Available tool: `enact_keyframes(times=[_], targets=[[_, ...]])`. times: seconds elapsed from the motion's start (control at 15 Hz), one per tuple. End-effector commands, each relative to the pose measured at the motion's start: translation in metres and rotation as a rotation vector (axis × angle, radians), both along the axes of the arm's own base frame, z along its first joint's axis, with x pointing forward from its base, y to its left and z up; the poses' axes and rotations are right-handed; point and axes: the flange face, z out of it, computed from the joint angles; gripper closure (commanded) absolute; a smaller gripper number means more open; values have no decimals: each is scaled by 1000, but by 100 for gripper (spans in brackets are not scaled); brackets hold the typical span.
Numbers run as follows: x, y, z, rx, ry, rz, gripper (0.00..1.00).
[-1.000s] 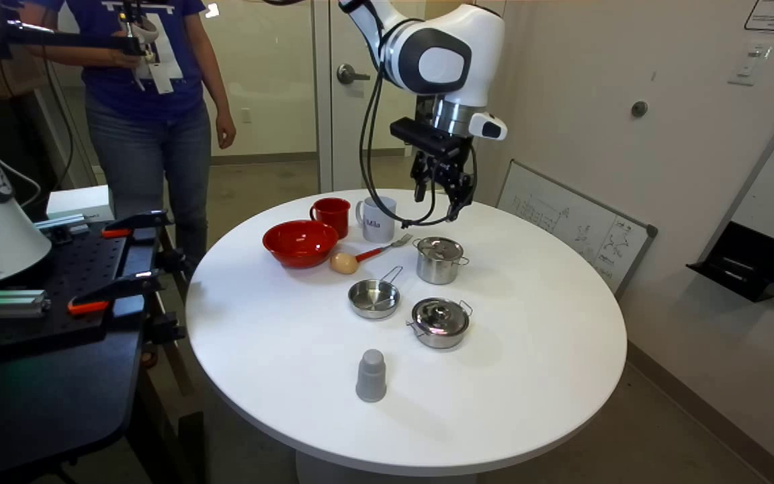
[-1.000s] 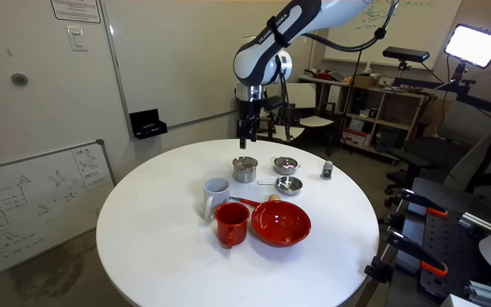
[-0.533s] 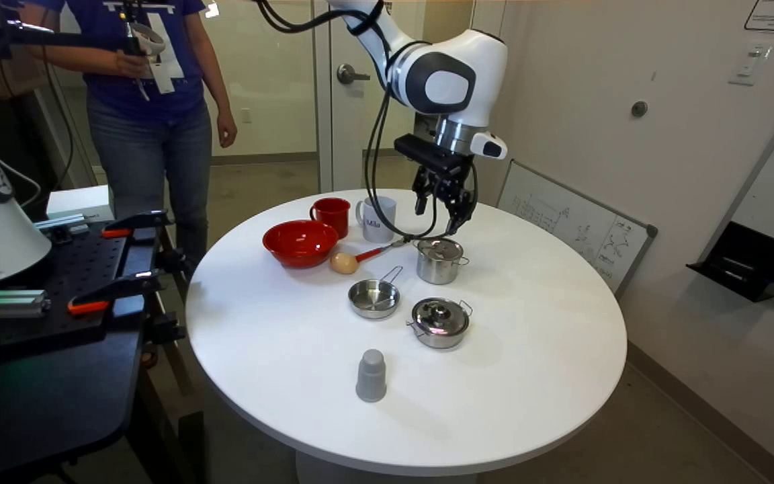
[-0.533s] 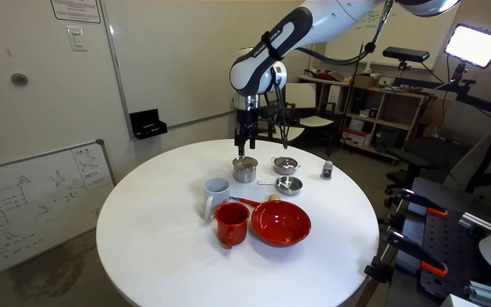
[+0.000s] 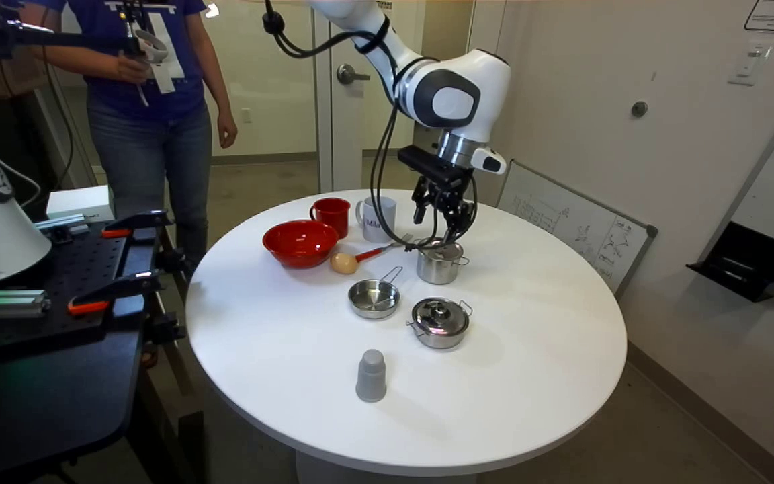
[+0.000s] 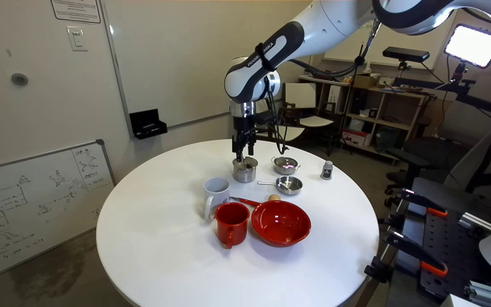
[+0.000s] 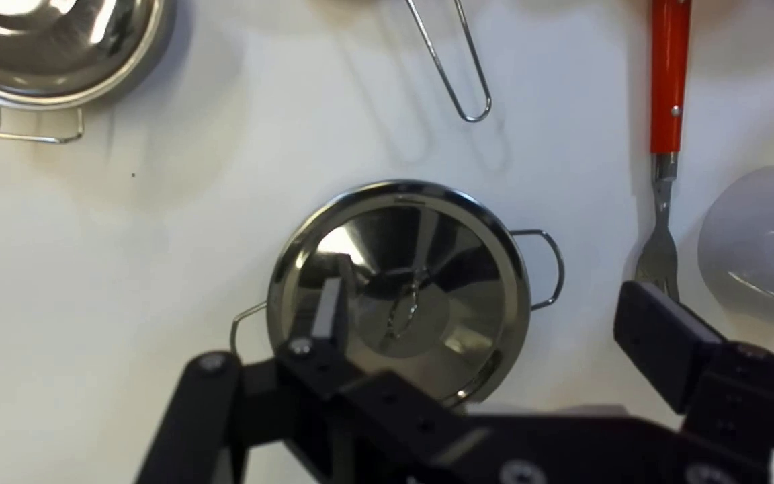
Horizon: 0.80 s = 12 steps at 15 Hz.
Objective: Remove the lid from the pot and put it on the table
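Observation:
The small steel pot (image 5: 437, 270) stands upright on the white round table (image 5: 521, 376); the pot also shows in an exterior view (image 6: 244, 174). Its silvery lid (image 7: 457, 289) sits on top, with a thin wire loop handle (image 7: 404, 312) at its middle. My gripper (image 7: 488, 309) is open and empty. In the wrist view the left finger (image 7: 328, 309) lies over the lid, left of the loop. The right finger (image 7: 662, 343) is beyond the pot's rim, near the fork. In both exterior views the gripper (image 5: 436, 225) (image 6: 245, 155) hangs just above the lid; contact cannot be told.
A wider lidded steel dish (image 5: 439, 326) and a small steel pan (image 5: 374, 300) stand near the pot. A white mug (image 6: 216, 194), red mug (image 6: 232, 226), red bowl (image 6: 280, 226), red-handled fork (image 7: 668, 87), egg-like item (image 5: 344, 263) and grey cup (image 5: 371, 376) are also on the table.
The arm and open gripper have come down from well above the pot to just over its lid. The objects on the table have not moved.

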Motion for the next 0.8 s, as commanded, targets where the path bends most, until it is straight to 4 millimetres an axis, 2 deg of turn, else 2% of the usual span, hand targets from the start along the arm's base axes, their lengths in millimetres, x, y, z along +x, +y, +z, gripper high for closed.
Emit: enact_keyframes(times=[0.0, 0.2, 0.27, 0.4, 0.53, 0.73], targets=[[12, 1, -5, -27, 17, -22, 0], [15, -5, -6, -42, 22, -39, 1], [16, -8, -7, -48, 23, -46, 5], [17, -12, -8, -55, 26, -57, 29], [17, -16, -9, -60, 30, -65, 35], [17, -19, -11, -62, 34, -73, 59]])
